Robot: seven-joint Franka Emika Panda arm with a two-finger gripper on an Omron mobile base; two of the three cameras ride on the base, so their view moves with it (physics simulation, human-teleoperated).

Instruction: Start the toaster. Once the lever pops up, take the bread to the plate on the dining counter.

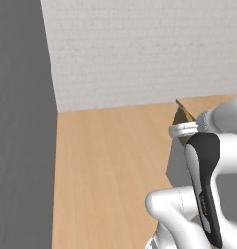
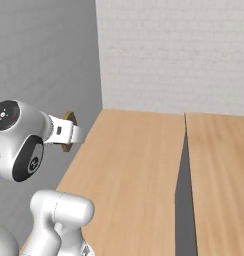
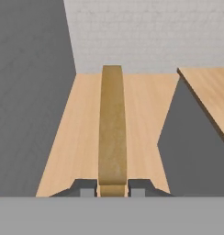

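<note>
Wooden floor (image 3: 81,119) lies below the gripper (image 3: 113,187), whose fingers (image 3: 86,188) pinch the bread (image 3: 112,133) edge-on, the slice reaching forward from them. Ahead right is the dining counter (image 3: 210,94); beyond, a white brick wall (image 3: 146,32).

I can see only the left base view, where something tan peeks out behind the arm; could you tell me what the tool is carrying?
Observer: In the hand view the tool is shut on the bread, seen edge-on, standing up between the fingertips.
Operator: Thank you. Is the slice visible from the other side as well?
Observer: Yes, in the right base view a tan corner of it pokes out past the white wrist, above the floor.
Operator: Is there a counter ahead of the hand?
Observer: The hand view shows a wooden counter top at right, ahead, with a grey side below it.
</note>
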